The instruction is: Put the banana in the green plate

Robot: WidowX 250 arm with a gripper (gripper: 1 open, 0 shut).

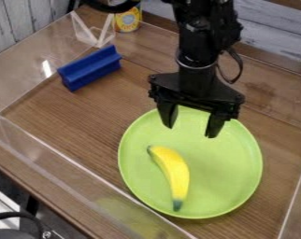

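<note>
Claw point(193, 124), one, fingers apart above plate; one banana point(172, 175) on one green plate point(224, 175).

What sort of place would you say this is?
Probably a robotics lab bench: a black robot arm over a wooden tabletop, with clear plastic panels along its edges.

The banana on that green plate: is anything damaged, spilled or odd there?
Nothing stands out: the banana lies whole within the rim of the green plate, and I see no spill. The open tool is over the plate's far part.
</note>
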